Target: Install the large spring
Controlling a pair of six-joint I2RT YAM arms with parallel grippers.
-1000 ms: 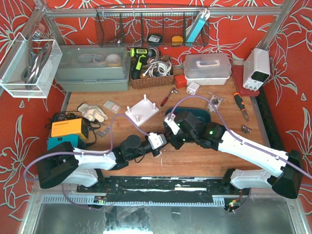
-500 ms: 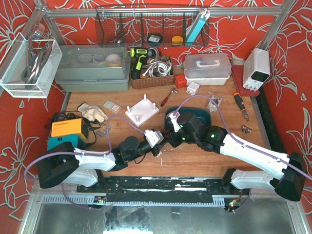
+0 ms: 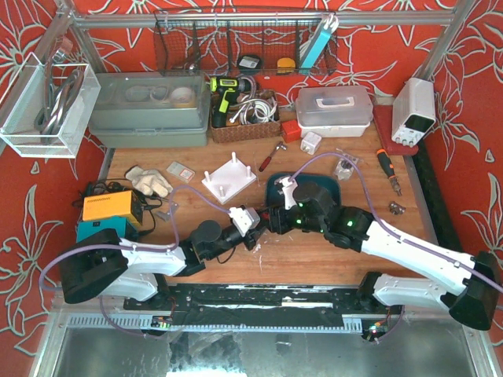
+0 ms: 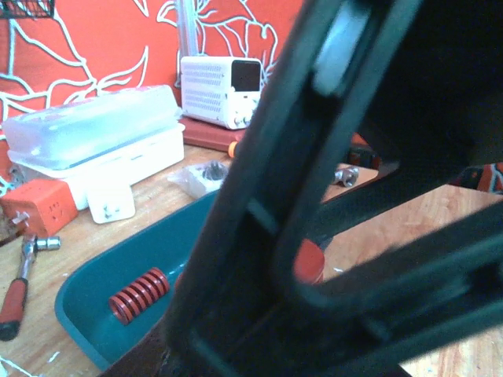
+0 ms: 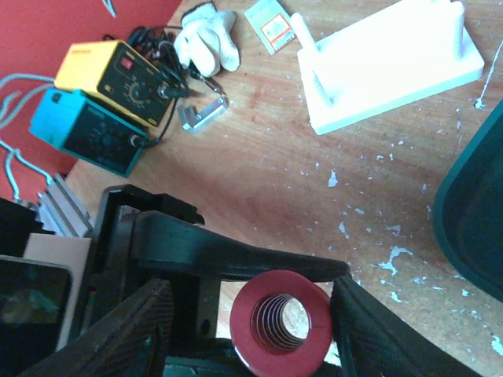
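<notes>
The large red spring shows end-on in the right wrist view. Black fingers of my left gripper cross just above and below it and are shut on it. My right gripper straddles the spring with its pads wide apart, open; the right pad sits at the spring's edge. The two grippers meet over the table's middle, the right gripper against the left. The left wrist view is mostly blocked by black gripper parts, with a bit of red spring showing. The white peg plate lies behind, also seen from the right wrist.
A teal tray sits behind the grippers and holds a smaller red spring. A yellow and teal meter, a glove and a metal bracket lie at the left. Boxes, tools and a power supply line the back.
The left gripper has moved a little up with the spring. The right arm's elbow has swung to the right, with its gripper staying against the left one.
</notes>
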